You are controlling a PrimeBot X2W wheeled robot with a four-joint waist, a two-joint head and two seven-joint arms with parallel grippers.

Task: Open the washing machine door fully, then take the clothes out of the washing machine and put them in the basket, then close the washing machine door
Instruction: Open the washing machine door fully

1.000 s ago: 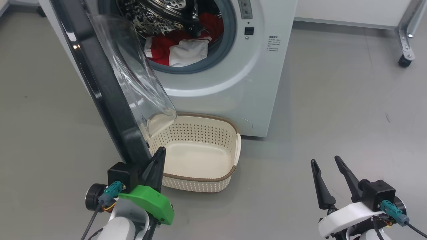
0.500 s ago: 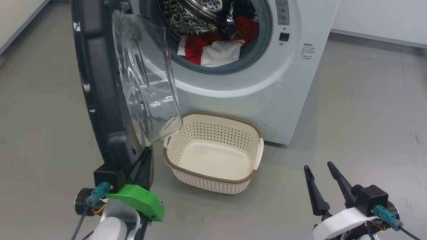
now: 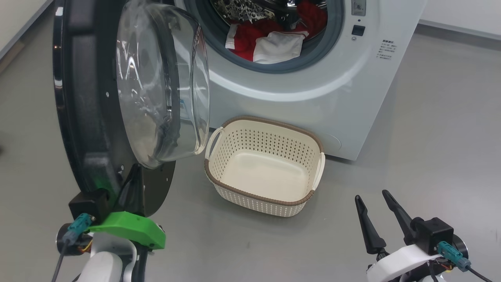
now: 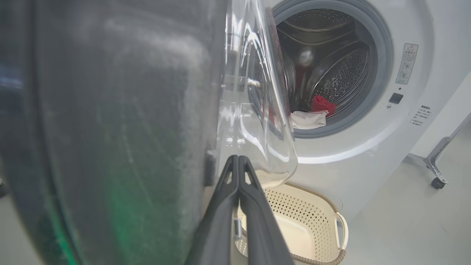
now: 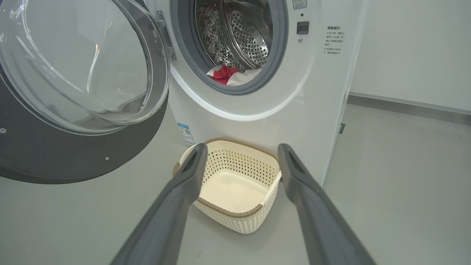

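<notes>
The washing machine (image 3: 313, 90) stands with its drum open, and the clothes lie at the drum's mouth: a red garment (image 3: 248, 37) with a white cloth (image 3: 278, 47) on top. The washing machine door (image 3: 84, 117) hangs swung out to the left, its glass bowl (image 3: 160, 86) facing right. My left gripper (image 3: 132, 172) is shut, and its tip rests against the door's inner black face just below the bowl (image 4: 238, 159). The basket (image 3: 258, 199) sits on the floor before the machine, with nothing in it. My right gripper (image 3: 372, 195) is open, low at the right, with nothing between its fingers (image 5: 243, 147).
Grey floor lies all around the basket (image 5: 228, 212). A metal stand leg on a castor (image 4: 437, 173) is to the right of the machine, by a white wall (image 5: 412, 48). The door's lower edge (image 5: 55, 162) hangs just left of the basket.
The door has swung further open to the left, and my shut left gripper has gone left with it. The head camera has turned too. The right gripper stays open and low.
</notes>
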